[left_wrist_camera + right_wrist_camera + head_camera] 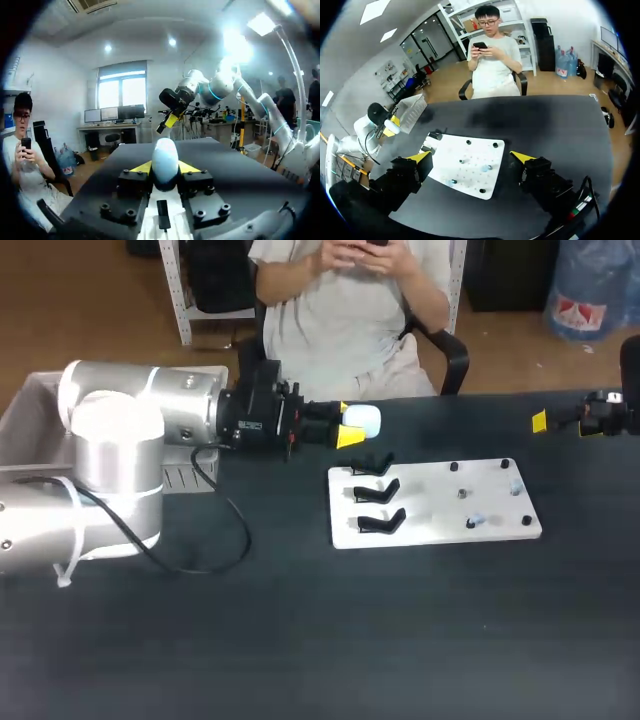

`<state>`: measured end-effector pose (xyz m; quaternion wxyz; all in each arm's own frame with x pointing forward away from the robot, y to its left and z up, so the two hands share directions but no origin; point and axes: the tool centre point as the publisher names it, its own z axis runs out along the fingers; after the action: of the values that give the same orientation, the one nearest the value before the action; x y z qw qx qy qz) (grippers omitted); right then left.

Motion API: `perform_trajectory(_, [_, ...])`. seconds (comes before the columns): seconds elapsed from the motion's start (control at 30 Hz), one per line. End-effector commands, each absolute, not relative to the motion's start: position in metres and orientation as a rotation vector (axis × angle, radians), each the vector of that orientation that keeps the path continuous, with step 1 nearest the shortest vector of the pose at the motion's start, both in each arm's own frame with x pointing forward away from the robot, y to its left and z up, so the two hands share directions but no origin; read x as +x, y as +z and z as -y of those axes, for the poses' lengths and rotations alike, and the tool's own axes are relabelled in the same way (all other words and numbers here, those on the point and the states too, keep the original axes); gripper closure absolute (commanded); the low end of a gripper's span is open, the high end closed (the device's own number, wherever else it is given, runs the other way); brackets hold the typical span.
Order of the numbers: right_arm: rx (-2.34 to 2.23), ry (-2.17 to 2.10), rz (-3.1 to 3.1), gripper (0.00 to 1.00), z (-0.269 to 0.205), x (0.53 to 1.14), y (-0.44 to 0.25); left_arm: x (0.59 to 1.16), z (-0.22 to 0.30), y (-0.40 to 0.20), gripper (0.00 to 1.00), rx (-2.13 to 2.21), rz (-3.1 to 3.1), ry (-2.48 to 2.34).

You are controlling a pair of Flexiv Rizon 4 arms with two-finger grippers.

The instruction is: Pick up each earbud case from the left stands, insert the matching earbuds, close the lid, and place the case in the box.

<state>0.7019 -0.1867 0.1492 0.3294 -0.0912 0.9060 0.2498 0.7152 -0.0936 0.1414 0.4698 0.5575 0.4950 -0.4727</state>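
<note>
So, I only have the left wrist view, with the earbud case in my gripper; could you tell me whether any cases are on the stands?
Observer: No. In the head view, none of the three black stands on the white board holds a case.
Operator: Thank you. Is the right gripper holding anything?
Observer: No, the right gripper is open, with nothing between its fingers.
Operator: And where is the box, please?
Observer: The box sits at the far left of the head view, well away from the board.
</note>
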Motion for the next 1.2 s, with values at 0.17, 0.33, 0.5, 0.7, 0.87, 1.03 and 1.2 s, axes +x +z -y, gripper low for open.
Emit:
perform_trajectory(0.17, [-0.239, 0.652, -2.372, 0.0, 0.187, 0.702, 0.15, 0.704, 0.091, 0.142, 1.0, 1.262, -1.268, -1.051])
perform_trajectory(0.33, [-0.239, 0.652, -2.372, 0.0, 0.187, 0.702, 0.15, 0.704, 0.091, 0.142, 1.0, 1.262, -1.268, -1.051])
perform_trajectory(0.5, [-0.239, 0.652, -2.372, 0.0, 0.187, 0.702, 0.15, 0.704, 0.091, 0.142, 1.0, 1.262, -1.268, -1.051])
perform_trajectory(0.7, [-0.239, 0.652, -2.372, 0.0, 0.187, 0.702, 0.15, 0.704, 0.091, 0.142, 1.0, 1.262, -1.268, -1.051])
perform_trajectory(0.87, [-0.249, 0.687, -2.384, 0.0, 0.183, 0.691, 0.149, 0.697, 0.101, 0.145, 1.0, 1.276, -1.253, -1.053])
perform_trajectory(1.03, [-0.287, 0.696, -2.383, 0.0, 0.175, 0.675, 0.155, 0.693, 0.112, 0.143, 1.0, 1.283, -1.231, -1.09])
perform_trajectory(1.2, [-0.33, 0.715, -2.376, 0.0, 0.162, 0.658, 0.161, 0.688, 0.125, 0.141, 1.0, 1.304, -1.211, -1.125])
